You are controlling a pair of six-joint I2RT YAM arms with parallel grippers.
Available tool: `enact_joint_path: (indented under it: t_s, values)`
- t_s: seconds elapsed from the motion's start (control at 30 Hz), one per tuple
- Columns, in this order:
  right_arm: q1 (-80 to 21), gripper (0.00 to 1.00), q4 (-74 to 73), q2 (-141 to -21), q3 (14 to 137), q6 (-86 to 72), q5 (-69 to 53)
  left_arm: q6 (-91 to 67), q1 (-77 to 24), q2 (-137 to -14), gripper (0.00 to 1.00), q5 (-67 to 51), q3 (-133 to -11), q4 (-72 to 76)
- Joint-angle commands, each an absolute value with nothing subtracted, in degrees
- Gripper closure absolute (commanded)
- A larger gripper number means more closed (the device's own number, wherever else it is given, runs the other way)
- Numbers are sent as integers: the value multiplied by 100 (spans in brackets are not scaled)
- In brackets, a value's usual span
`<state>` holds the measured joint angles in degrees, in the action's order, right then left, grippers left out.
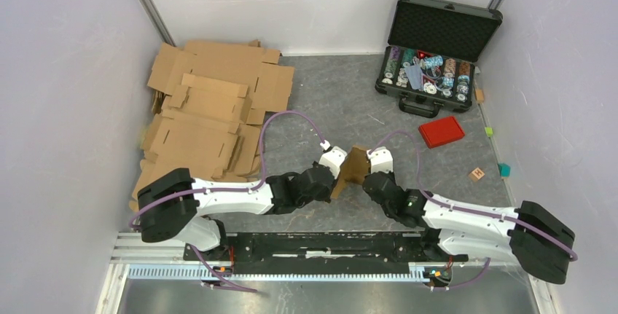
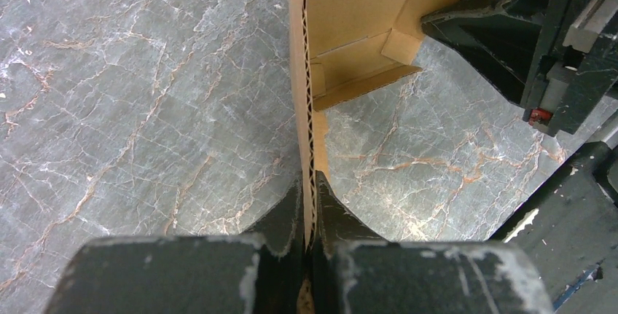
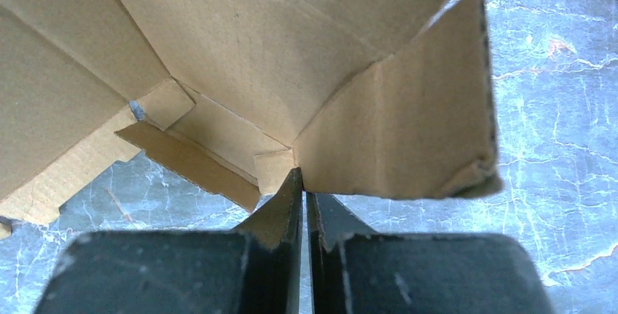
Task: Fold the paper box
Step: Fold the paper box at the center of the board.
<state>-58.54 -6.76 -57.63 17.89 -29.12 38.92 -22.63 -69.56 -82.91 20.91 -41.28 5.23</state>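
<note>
The paper box (image 1: 355,168) is a small brown cardboard box, partly folded, held up off the grey table between my two grippers. My left gripper (image 1: 338,177) is shut on one wall of the box; in the left wrist view the corrugated edge (image 2: 306,110) runs straight down between the jaws of the left gripper (image 2: 310,208). My right gripper (image 1: 369,175) is at the box's other side. In the right wrist view the right gripper (image 3: 303,186) is shut to a thin empty slit, its tips against a lower corner of the box (image 3: 291,59), beside a bent flap (image 3: 408,124).
A pile of larger cardboard sheets (image 1: 211,110) lies at the back left. An open black case (image 1: 437,44) stands at the back right, with a red lid (image 1: 442,131) in front of it. A wooden block (image 1: 477,174) and a teal cube (image 1: 504,170) lie at the right.
</note>
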Motion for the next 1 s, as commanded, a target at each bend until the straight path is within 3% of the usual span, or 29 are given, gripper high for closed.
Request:
enact_joint_path:
  t_s: [0.0,0.13,0.53,0.77,0.97]
  values:
    - [-5852,97,-571,-5995,1942,-3106,3958,-2309,-7033,-8359,98,1975,-4360,615]
    - [-5854,100,-514,-6092,1961,-3247,4075,-2352,-7040,-8341,98,1934,-4287,735]
    - [-5853,98,176,-6222,1720,-3176,3604,-2452,-7034,-8352,98,1761,-4247,917]
    - [-5853,90,381,-6066,1581,-2948,3362,-2546,-7014,-8285,98,1477,-4153,1165]
    - [-5854,99,775,-5847,1310,-3019,3222,-2761,-6953,-8323,98,1242,-4132,1396]
